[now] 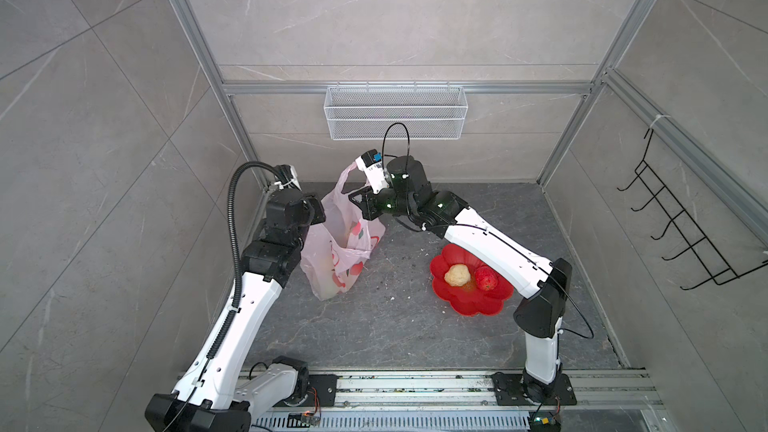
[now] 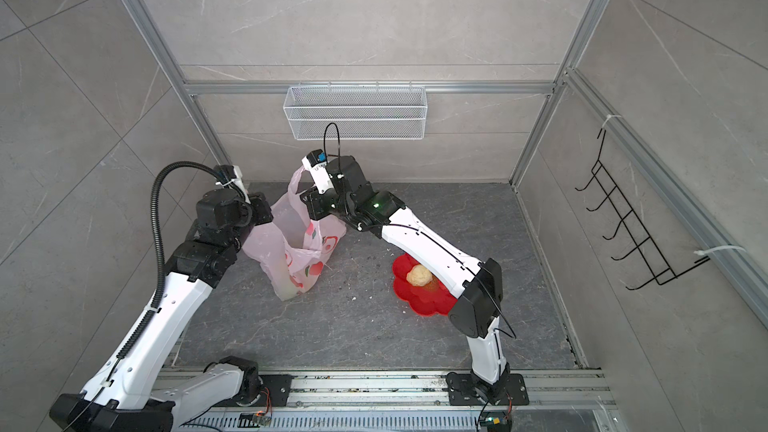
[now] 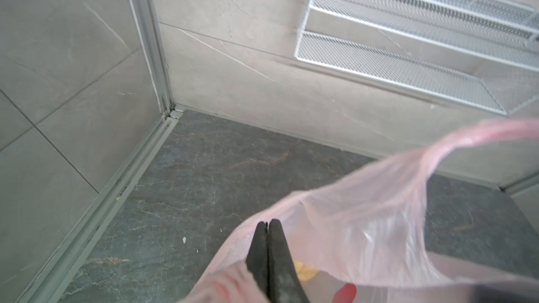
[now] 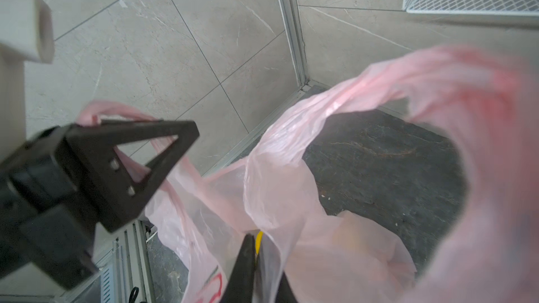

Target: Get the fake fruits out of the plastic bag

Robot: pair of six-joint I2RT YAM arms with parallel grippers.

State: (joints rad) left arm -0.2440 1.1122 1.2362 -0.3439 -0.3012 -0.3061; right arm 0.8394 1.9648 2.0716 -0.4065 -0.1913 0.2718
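The pale-pink plastic bag [image 1: 332, 251] [image 2: 291, 249] stands at the back left of the floor, its mouth pulled open. My left gripper [image 3: 268, 223] [image 1: 316, 213] is shut on the bag's left rim. At the opposite rim my right gripper [image 4: 256, 236] [image 1: 358, 201] is shut on the film, and a yellow sliver shows just past its tips. Inside the bag a yellow lumpy fruit [image 3: 304, 271] shows, with something red [image 3: 345, 292] beside it. A beige lumpy fruit [image 1: 457, 275] [image 2: 419, 275] and a red fruit [image 1: 486, 278] lie in the red flower-shaped dish [image 1: 465, 305].
A white wire mesh basket [image 1: 395, 112] hangs on the back wall above the bag. A black wire hook rack [image 1: 685, 234] sticks out from the right wall. My right forearm [image 1: 490, 251] passes over the dish. A metal rail [image 1: 415, 386] runs along the front.
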